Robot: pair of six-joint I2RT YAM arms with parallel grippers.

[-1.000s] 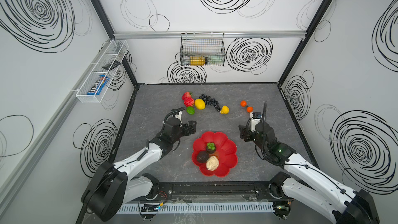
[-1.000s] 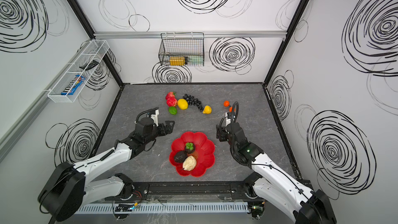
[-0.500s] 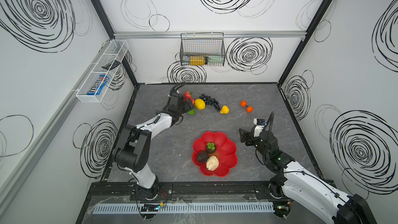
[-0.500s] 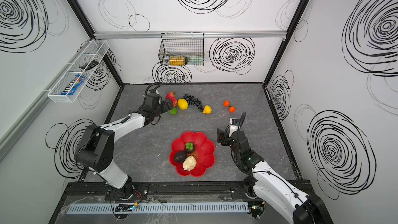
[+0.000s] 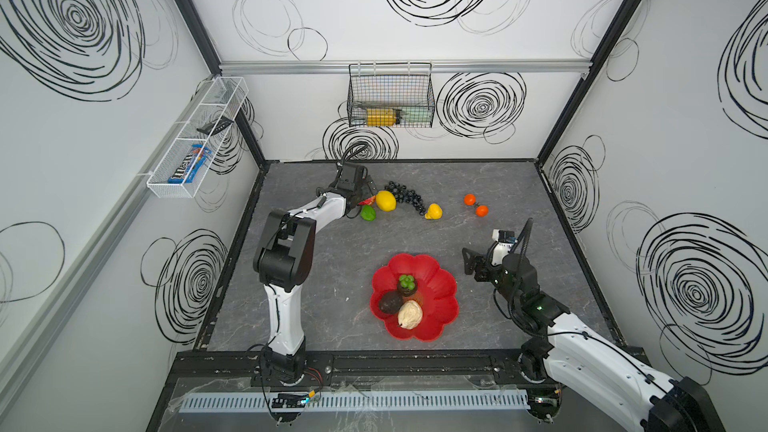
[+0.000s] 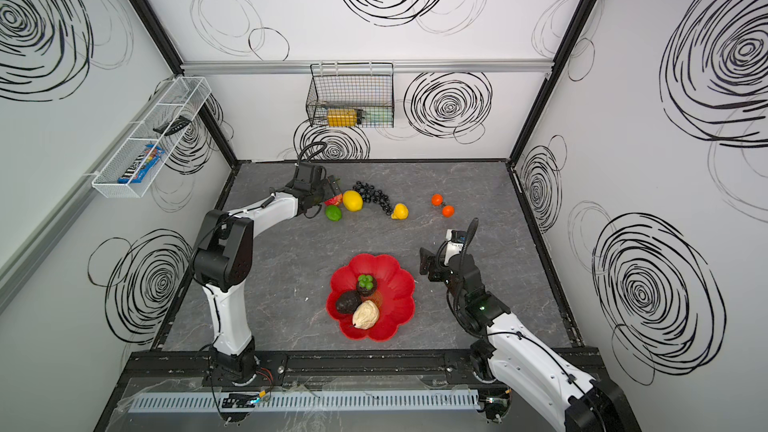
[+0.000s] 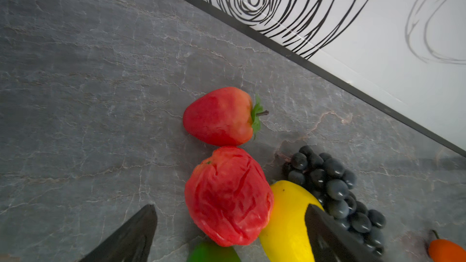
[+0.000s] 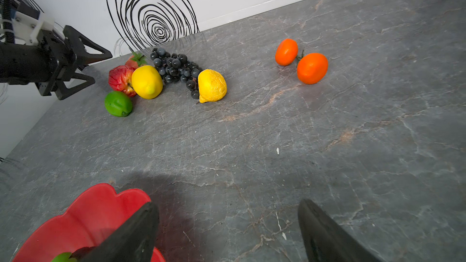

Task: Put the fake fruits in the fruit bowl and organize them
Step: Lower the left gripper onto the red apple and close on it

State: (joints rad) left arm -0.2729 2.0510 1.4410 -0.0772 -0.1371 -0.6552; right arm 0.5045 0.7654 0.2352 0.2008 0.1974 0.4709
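The left jaws stand wide and empty, aimed at the red apple (image 7: 228, 196). It lies on the surface well beyond the fruit bowl (image 5: 436, 284), on the bowl's far side from the robot, touching the strawberry (image 7: 219, 117) and a lemon (image 7: 285, 220). One finger lines up with the lemon, so the jaws should probably centre on the apple alone before closing, then lift straight up. The right jaws, also wide and empty, hover just beside the bowl.
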